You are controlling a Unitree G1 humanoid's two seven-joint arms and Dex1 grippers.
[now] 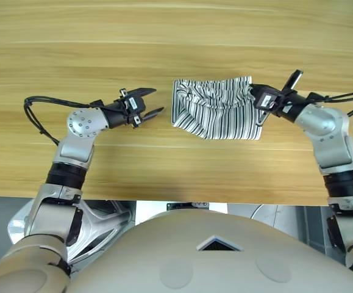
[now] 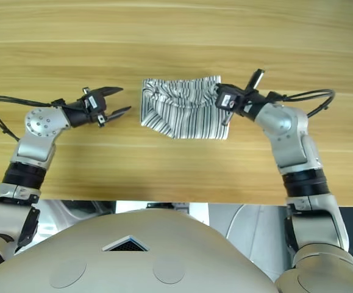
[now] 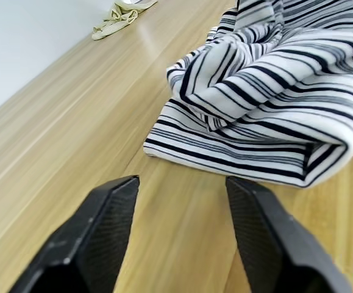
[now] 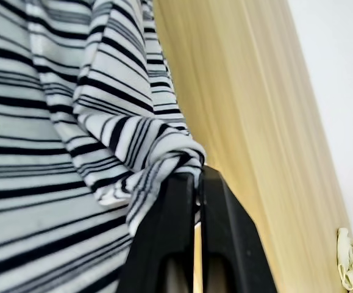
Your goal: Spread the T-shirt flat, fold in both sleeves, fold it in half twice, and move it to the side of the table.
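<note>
Striped black-and-white knit: T-shirt (image 1: pixel 216 108), one item, lay bunched and creased on the wooden counter (image 1: pixel 164 36), well in from the near edge and not yet spread flat. Layers were doubled over each other along its left side, and no sleeve could be told apart from the body.

Right tool (image 4: pixel 196 183): closed, pinching a small gathered ridge of fabric at the shirt's right edge. Only a narrow bite of cloth sat between the fingers.

Left tool (image 1: pixel 158 101): fingers spread apart and holding nothing, low over the counter just beside the shirt's left edge, apart from the cloth.

Pale crumpled item (image 3: pixel 121 12): lay near the counter's far edge, well apart from the shirt; its nature could not be told.

Hazards, as judged:
- The thin pinch on the right might slip free under tension, since so little fabric was held.
- That pinch probably took in more than one layer, so pulling could drag the whole bundle sideways instead of opening it.
- The left tool faced a stack of folded hems. Closing there might seize several layers together and lock the creases in.
- With only one side held, any pull would likely slide the shirt across the smooth wood rather than stretch it flat.
</note>
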